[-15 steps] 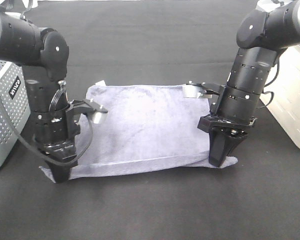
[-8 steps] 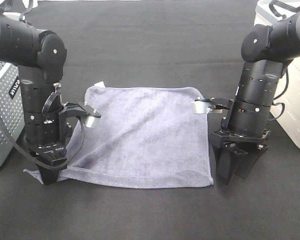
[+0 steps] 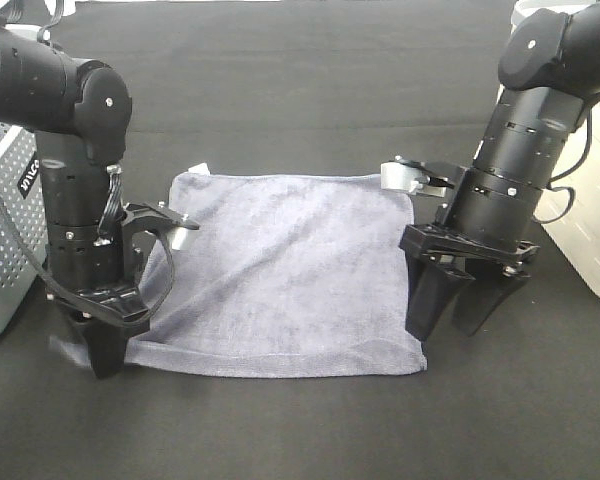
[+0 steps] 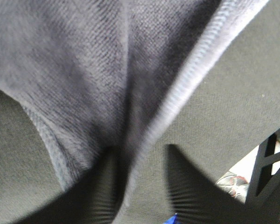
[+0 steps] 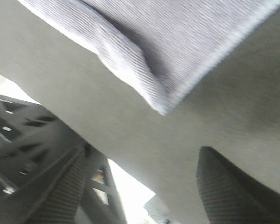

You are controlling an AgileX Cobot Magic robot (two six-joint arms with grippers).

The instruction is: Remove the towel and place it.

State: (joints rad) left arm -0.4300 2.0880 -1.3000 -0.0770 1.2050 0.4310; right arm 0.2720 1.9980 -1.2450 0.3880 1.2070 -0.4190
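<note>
The grey-lavender towel (image 3: 290,270) lies spread flat on the black table, with its small white tag (image 3: 200,167) at the far left corner. My left gripper (image 3: 102,360) points down at the towel's near left corner. In the left wrist view the towel (image 4: 84,70) runs in between my parted fingers (image 4: 100,191), and its hem lies loose in the gap of the left gripper (image 4: 142,196). My right gripper (image 3: 450,320) is open just right of the towel's near right edge. In the right wrist view the right gripper (image 5: 144,196) is empty and the towel corner (image 5: 161,105) rests on the table.
A perforated grey basket (image 3: 5,230) stands at the left edge of the table. A white container (image 3: 590,200) stands at the right edge. Black table surface lies in front of and behind the towel.
The towel was drawn toward the front and laid out flat. My right gripper let go of its corner, opened and lifted slightly. My left gripper's fingers have parted at the left corner.
</note>
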